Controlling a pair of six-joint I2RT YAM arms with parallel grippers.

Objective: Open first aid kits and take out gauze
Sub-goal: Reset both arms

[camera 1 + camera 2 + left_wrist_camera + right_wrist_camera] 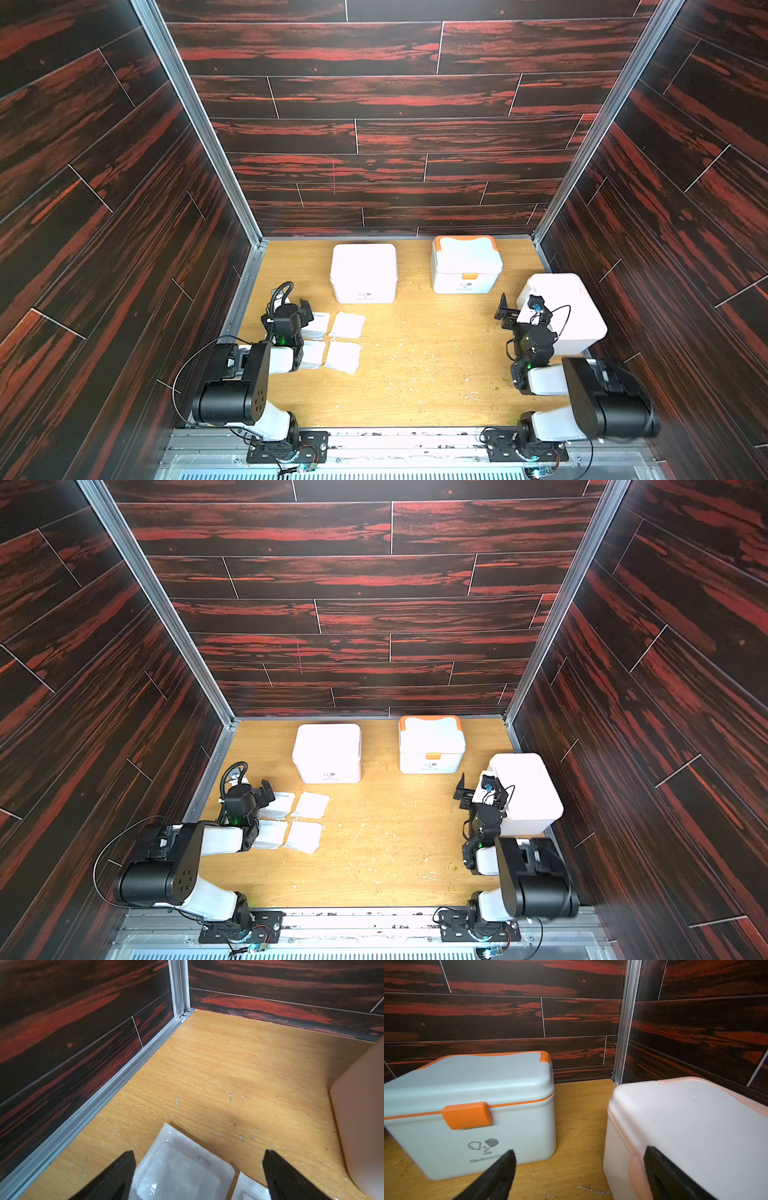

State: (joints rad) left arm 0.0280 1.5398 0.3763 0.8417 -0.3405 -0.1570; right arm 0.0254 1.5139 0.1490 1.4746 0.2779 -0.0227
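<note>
Three first aid kits stand on the wooden table with lids down: a pinkish-white one (363,272) at the back left, a pale blue one with orange trim and latch (465,264) at the back, and a pinkish one (565,311) at the right. Several gauze packets (347,324) lie flat in a square cluster at the left. My left gripper (306,311) hangs open over the cluster's far-left packet (180,1167), holding nothing. My right gripper (505,311) is open beside the right kit (695,1126), facing the gap between it and the blue kit (467,1088).
Dark wood-pattern walls with aluminium corner posts (199,124) close in the table on three sides. A metal rail (374,444) at the front carries both arm bases. The tabletop (424,365) between the arms is scuffed bare wood.
</note>
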